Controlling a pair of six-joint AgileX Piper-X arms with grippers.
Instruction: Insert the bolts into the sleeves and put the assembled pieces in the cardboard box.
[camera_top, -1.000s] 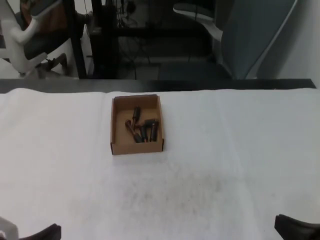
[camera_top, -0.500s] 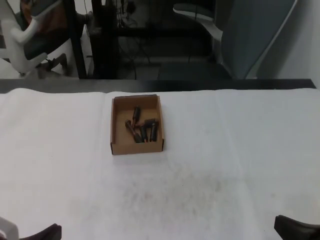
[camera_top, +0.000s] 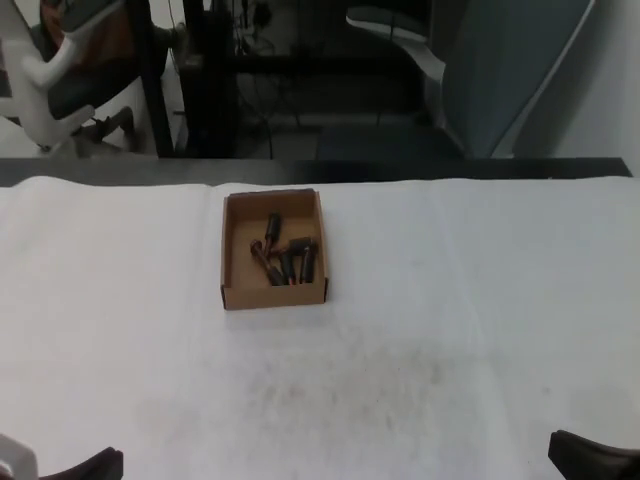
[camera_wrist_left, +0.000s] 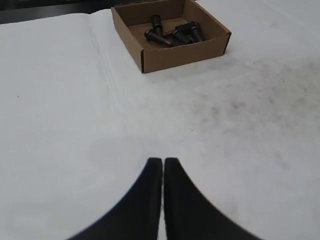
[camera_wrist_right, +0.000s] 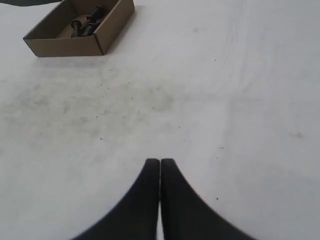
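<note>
In the cardboard box (camera_top: 273, 296) the dark pieces (camera_top: 286, 262) overlap, too small to count.

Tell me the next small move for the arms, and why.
Probably none: I would leave both arms parked where they are. All the bolt pieces in sight lie inside the cardboard box, and the left gripper and right gripper are shut on nothing over the white cloth at the bench's near edge. The job looks finished.
</note>
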